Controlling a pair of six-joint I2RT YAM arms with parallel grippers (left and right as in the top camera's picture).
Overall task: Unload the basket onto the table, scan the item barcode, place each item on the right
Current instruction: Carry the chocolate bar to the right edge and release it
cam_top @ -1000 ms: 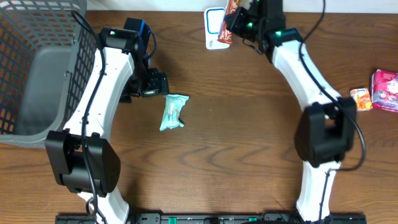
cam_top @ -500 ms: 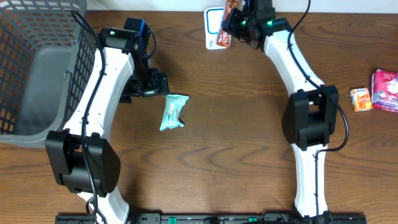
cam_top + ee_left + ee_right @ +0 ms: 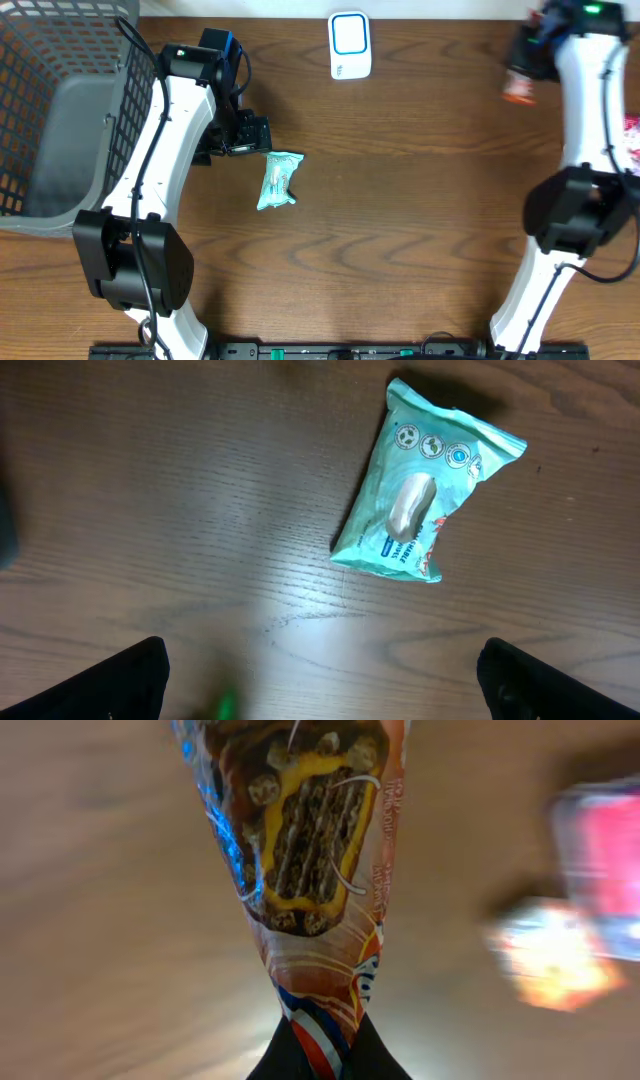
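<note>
**A:** Right wrist view first. What did the right tool (image 3: 320,1055) have?

**B:** It was clamped shut on the tail end of a chocolate snack (image 3: 300,850), which hung close before the lens, clear of the table. Behind it were a pink packet (image 3: 600,860) and an orange packet (image 3: 540,955), both too blurred to read.

**A:** And the left tool (image 3: 322,685)?

**B:** Its fingers stood wide apart and held nothing. A teal packet (image 3: 425,490) lay flat on the table (image 3: 150,510) just ahead of it, untouched.

**A:** What showed farther out, from overhead?

**B:** The basket (image 3: 60,60) sat at the left side. The scanner (image 3: 350,45) lay at the far edge of the table with nothing over it. The chocolate snack was up near the far right corner, well apart from the scanner.

**A:** So how far along was the task?

**B:** I judged that one item was in hand but was not being presented to the scanner at that moment. The pictures could not tell whether its barcode had been read, and no barcode showed on the side we saw. The teal packet had not been lifted, so if it was meant to be scanned, all of that work was left.
</note>
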